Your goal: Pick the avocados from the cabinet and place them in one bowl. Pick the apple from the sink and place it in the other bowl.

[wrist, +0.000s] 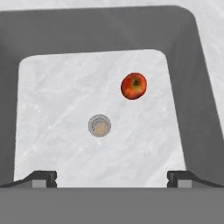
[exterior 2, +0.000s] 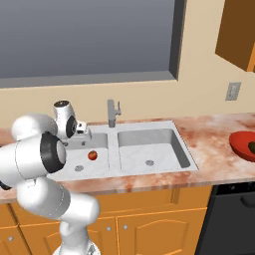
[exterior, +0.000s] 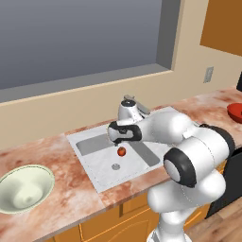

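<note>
The apple (wrist: 134, 85), small and red with an orange tint, lies on the floor of the left basin of the grey sink (exterior: 97, 163), beside the round drain (wrist: 99, 125). My gripper (wrist: 112, 178) hangs open just above that basin, pointing straight down, with nothing between its fingertips (wrist: 42, 177). In the base views the hand (exterior: 124, 133) sits right over the apple (exterior: 121, 151), without touching it. The cream bowl (exterior: 23, 189) stands on the counter left of the sink. The red bowl (exterior 2: 243, 143) is at the far right. The orange cabinet (exterior 2: 239, 35) hangs at the upper right. An avocado is partly in view in the red bowl.
An angular grey faucet (exterior 2: 113, 113) rises behind the divider between the basins. The right basin (exterior 2: 152, 147) holds nothing but its drain. A wide window (exterior 2: 84, 40) runs above the marbled counter (exterior 2: 209, 137). A dark appliance front (exterior 2: 231, 219) sits below the counter at the right.
</note>
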{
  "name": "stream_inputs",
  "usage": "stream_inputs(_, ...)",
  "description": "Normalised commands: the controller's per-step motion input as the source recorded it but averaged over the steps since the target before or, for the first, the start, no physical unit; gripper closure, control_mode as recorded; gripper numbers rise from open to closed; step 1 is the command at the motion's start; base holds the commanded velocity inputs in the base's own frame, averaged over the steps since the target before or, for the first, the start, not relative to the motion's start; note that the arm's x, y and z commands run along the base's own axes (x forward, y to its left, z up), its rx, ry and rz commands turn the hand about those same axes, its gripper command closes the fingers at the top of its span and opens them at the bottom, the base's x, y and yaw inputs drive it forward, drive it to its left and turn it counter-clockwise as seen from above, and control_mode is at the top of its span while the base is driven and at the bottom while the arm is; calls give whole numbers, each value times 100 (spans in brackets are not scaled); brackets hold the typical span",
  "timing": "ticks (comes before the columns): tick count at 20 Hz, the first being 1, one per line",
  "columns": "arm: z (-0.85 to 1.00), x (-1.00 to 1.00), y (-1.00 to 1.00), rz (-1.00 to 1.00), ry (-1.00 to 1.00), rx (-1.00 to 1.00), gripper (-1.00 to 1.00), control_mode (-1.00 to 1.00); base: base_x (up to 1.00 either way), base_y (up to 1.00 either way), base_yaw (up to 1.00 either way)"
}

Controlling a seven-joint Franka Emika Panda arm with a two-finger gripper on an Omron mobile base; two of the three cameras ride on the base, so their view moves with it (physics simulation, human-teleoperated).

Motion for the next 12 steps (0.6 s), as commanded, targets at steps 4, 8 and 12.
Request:
stream_inputs(4,-36,52,0,0,-4,3,-100,-100,0,0,0)
stream_inputs(8,-29,61,-2,0,2,2,-100,-100,0,0,0)
stream_inputs(12,-29,53,-3,0,-2,1,-100,-100,0,0,0)
